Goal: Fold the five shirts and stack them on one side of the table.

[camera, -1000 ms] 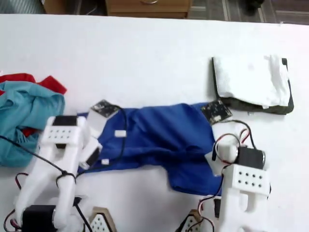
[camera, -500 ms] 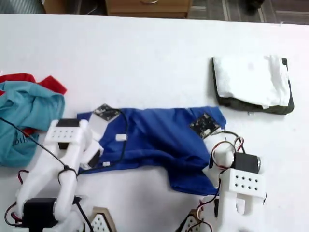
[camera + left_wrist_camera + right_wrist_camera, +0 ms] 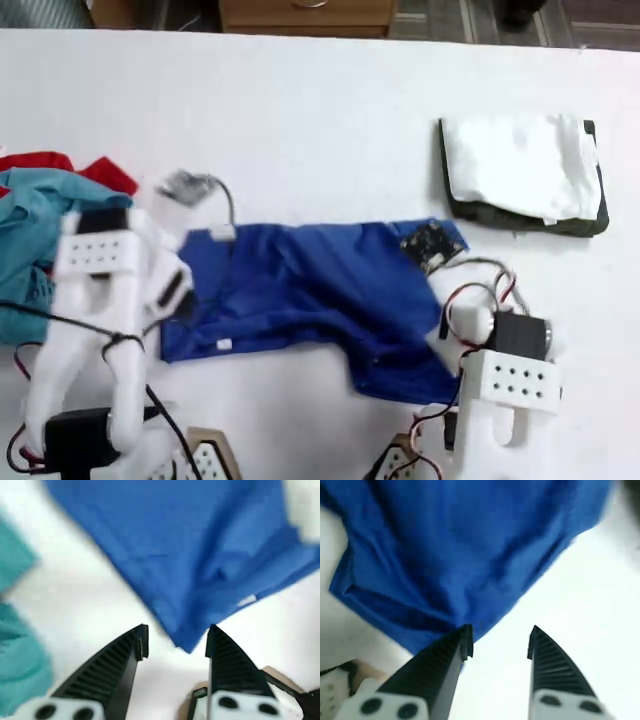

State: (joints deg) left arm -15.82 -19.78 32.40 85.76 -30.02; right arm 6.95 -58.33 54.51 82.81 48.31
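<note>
The blue shirt [image 3: 320,290] lies spread across the near middle of the table. My left gripper [image 3: 178,630] is open above the shirt's near left corner [image 3: 190,642], with bare table under its fingers. In the high view the left gripper [image 3: 178,292] sits at the shirt's left edge. My right gripper [image 3: 501,630] is open over the shirt's right edge [image 3: 470,580], holding nothing. The right arm [image 3: 505,375] stands at the shirt's near right corner. A folded white shirt [image 3: 520,160] rests on a folded dark one [image 3: 520,218] at the right.
A crumpled teal shirt [image 3: 40,235] and a red one [image 3: 100,170] are piled at the table's left edge. The teal cloth [image 3: 17,650] also lies close beside the left gripper. Both arm bases stand at the front edge. The far strip of the table is bare white.
The left arm has swung leftwards off the blue shirt to its left edge. The right arm has shifted slightly over the shirt's right side. The shirt lies flatter along its far edge.
</note>
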